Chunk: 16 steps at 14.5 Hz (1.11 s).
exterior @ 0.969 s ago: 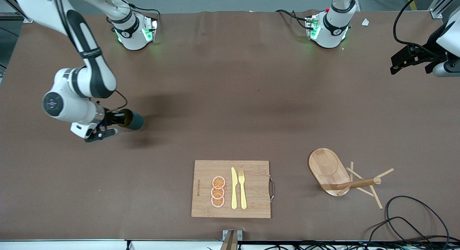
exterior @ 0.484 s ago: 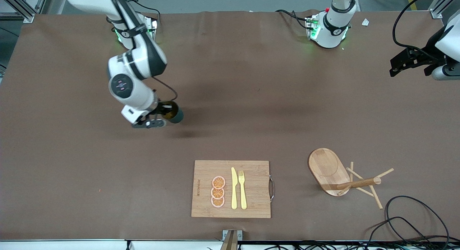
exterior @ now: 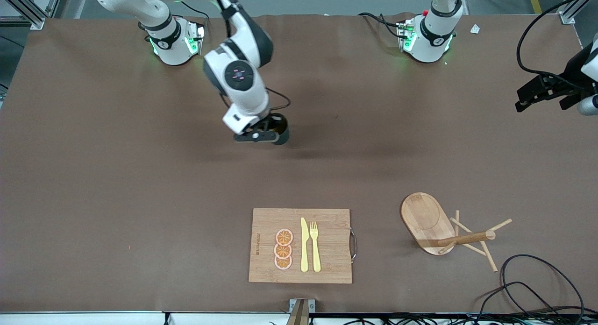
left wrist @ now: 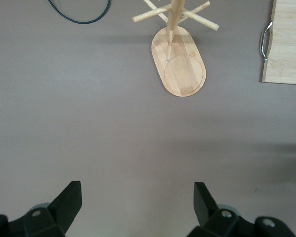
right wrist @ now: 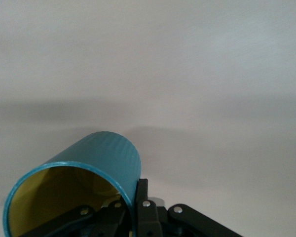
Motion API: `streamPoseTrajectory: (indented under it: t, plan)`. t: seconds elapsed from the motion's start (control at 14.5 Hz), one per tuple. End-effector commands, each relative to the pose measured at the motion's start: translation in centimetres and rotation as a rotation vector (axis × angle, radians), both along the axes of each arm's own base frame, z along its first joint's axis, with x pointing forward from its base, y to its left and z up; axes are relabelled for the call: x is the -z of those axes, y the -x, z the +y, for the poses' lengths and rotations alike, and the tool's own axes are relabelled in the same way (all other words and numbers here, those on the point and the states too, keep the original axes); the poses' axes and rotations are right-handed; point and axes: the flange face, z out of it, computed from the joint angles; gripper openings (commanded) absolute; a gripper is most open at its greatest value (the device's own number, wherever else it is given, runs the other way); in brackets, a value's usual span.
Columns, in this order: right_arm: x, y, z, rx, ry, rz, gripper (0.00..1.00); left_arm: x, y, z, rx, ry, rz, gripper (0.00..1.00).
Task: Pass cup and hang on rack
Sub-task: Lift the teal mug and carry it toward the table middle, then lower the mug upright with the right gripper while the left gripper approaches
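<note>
Over mid-table, toward the robot bases, I've got the right gripper (exterior: 268, 131) clamped on the cup (exterior: 280, 129), pinching its wall near the rim w/ one finger (right wrist: 140, 202) outside and the other inside. Cup (right wrist: 96, 173) hangs tilted, mouth toward the wrist cam, yellow inside showing; can't see the handle in any view.

Left gripper (exterior: 544, 89) waits up in the air at the left arm's end of the table, fingers (left wrist: 69, 202) spread wide, nothing btwn them. Its wrist cam looks down on bare cloth, w/ the rack (left wrist: 177, 64) further off.

Rack (exterior: 434, 224) stands on its oval base near the front camera, well apart from the cup; cutting board (exterior: 301, 245) w/ knife (exterior: 304, 245), fork (exterior: 315, 245) & orange slices (exterior: 283, 249) sits beside it, toward the right arm's end.

Step in hand, as I judge it: carrying the cup to a handover spot. To do it well I'd:
- bring the cup btwn the two arms & stop dead before left closes in
- present the body side-on so left can grab the wall clear of my fingers
- work out where the handle points first, since it must end up free for a peg
- let go w/ right only once left is firmly on
</note>
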Motion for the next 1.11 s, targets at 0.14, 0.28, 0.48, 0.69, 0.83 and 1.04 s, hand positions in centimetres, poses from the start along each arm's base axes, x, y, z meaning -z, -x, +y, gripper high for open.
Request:
streamPoseTrajectory:
  t: [0.14, 0.28, 0.48, 0.69, 0.83, 1.04]
  plan:
    - [4.1, -0.1, 7.9, 0.062, 0.010, -0.013, 0.00, 0.7, -0.8, -0.2, -0.006, 0.020, 0.002, 1.00]
    - [5.2, 0.7, 9.4, 0.054, 0.017, -0.015, 0.01, 1.0, -0.9, -0.9, -0.002, 0.014, 0.006, 1.00]
    - [5.5, 0.7, 9.3, 0.059, 0.021, -0.013, 0.02, 2.2, -0.5, -4.6, 0.029, 0.013, 0.034, 1.00]
    - [5.9, 0.6, 9.1, 0.061, 0.027, -0.011, 0.10, 3.1, 0.2, -8.6, -0.016, 0.008, 0.058, 1.00]
    - [5.8, 0.0, 8.7, 0.070, 0.027, -0.011, 0.98, 3.4, 0.9, -11.1, -0.034, 0.004, 0.065, 1.00]
    - [5.2, -0.6, 8.3, 0.064, 0.022, -0.013, 1.00, 3.0, 2.9, -16.9, -0.103, 0.001, 0.058, 1.00]
